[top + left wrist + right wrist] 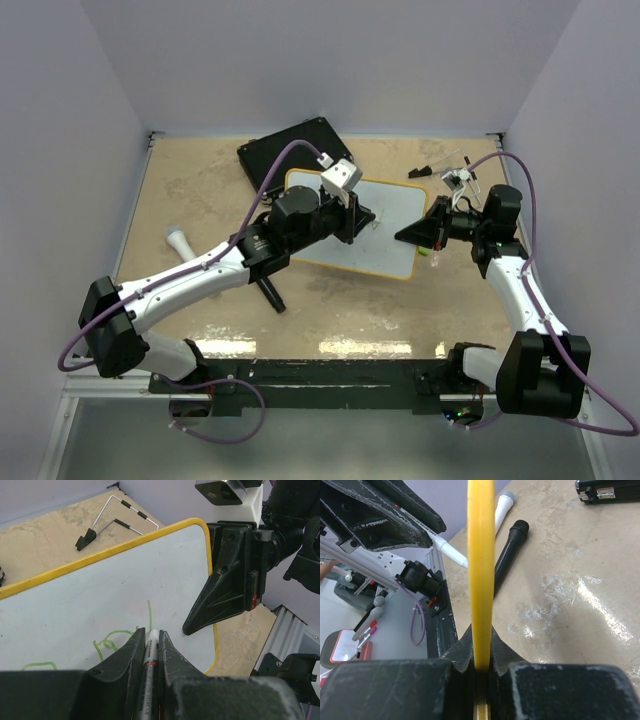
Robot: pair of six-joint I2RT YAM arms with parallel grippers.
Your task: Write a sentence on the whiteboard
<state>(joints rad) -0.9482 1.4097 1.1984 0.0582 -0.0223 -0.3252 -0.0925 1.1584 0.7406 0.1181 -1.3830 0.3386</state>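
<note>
The whiteboard (392, 212) is held up over mid-table, white with a yellow rim. My left gripper (151, 633) is shut on a white marker (150, 652), whose tip touches the board's face (95, 585). The sentence (111, 638) is a few thin green scribbles left of the tip, with one upright stroke (149, 611) just beyond it. My right gripper (481, 652) is shut on the board's yellow rim (481, 555) at its right edge. In the left wrist view the right gripper's black fingers (220, 597) clamp that edge. From above, the left gripper (362, 218) hovers over the board's middle.
A black case (290, 148) lies behind the board at the back left. A black pen-like stick (270, 293) and a white-grey tube (180, 240) lie on the table to the left. A wire stand (120, 517) sits beyond the board's far edge.
</note>
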